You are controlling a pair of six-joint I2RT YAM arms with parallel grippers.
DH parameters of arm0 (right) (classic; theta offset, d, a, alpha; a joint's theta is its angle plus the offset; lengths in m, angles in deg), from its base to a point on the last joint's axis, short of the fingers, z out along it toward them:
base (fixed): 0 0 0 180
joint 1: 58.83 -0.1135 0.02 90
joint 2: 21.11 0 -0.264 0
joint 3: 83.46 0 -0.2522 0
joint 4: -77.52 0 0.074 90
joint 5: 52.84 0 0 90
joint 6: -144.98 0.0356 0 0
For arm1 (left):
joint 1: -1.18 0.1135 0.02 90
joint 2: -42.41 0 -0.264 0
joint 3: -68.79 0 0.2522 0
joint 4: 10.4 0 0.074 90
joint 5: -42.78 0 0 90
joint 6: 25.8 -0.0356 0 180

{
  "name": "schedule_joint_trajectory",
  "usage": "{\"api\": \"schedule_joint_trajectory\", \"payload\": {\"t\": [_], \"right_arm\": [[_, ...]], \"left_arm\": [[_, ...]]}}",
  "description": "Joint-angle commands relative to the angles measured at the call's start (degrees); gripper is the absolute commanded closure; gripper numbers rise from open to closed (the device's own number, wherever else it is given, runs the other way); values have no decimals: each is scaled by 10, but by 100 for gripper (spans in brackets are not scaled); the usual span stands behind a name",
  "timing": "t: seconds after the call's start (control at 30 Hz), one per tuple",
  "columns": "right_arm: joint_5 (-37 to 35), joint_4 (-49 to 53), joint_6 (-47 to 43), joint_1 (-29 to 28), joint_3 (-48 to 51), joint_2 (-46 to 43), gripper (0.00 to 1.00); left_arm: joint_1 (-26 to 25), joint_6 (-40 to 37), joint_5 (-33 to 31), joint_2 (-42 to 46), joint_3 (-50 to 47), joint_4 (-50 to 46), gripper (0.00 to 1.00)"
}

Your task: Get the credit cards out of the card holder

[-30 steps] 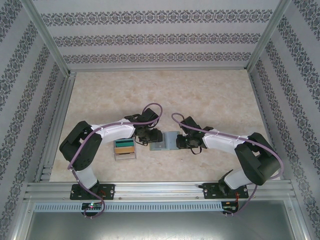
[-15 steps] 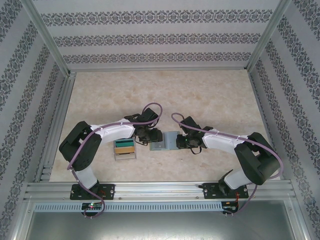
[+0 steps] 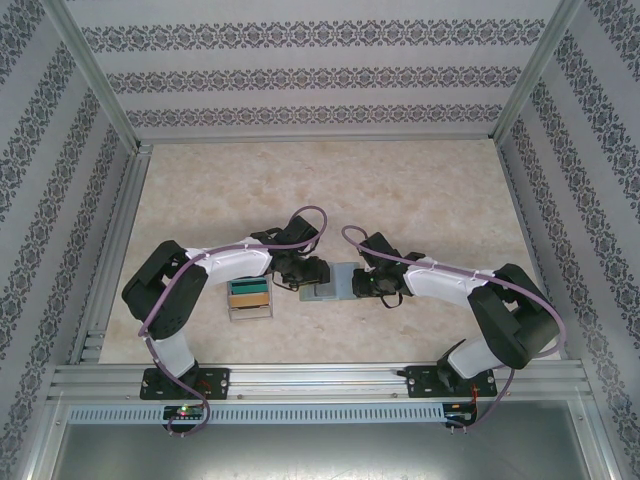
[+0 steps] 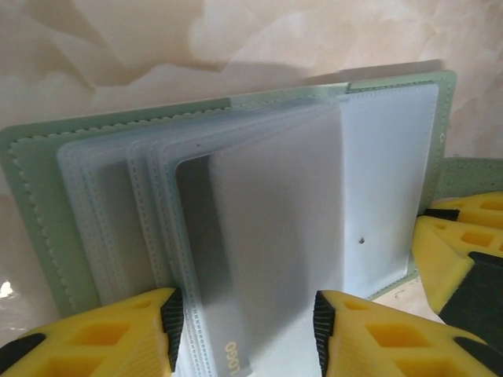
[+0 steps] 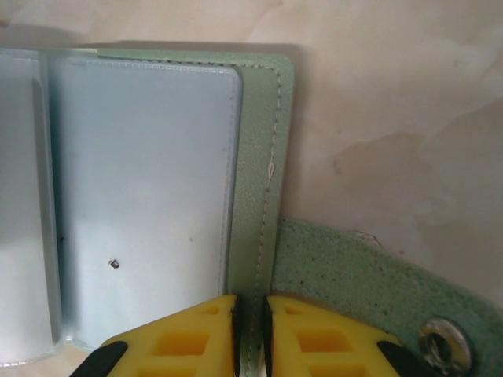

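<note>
Nearest, beside the left arm, a clear tray (image 3: 248, 295) of coloured cards sits on the counter (image 3: 420, 190), just left of the card holder (image 3: 328, 287); the holder lies open on the counter between the two wrists, which hide much of it from above. The right gripper (image 5: 251, 318) has its jaws clenched on the holder's green right edge, next to the tab (image 5: 354, 283); the tab and its metal snap (image 5: 442, 345) run towards the frame's corner. The left gripper (image 4: 247, 326) has its jaws apart on either side of a raised frosted sleeve (image 4: 275, 220); whether they pinch it I cannot tell. A grey card (image 4: 228, 349) shows through, marked "LOGO"; the rest is blurred. Beyond lies bare counter, then patterned walls (image 3: 320, 75).
</note>
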Motion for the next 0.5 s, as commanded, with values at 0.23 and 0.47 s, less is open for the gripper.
{"api": "schedule_joint_trajectory", "payload": {"t": [0.23,0.47], "right_arm": [[15,-24,8,-17,9,44,81],[17,-27,14,-16,8,44,67]], "left_arm": [[3,-3,37,-6,-4,46,27],[4,-8,52,2,-8,62,6]]}}
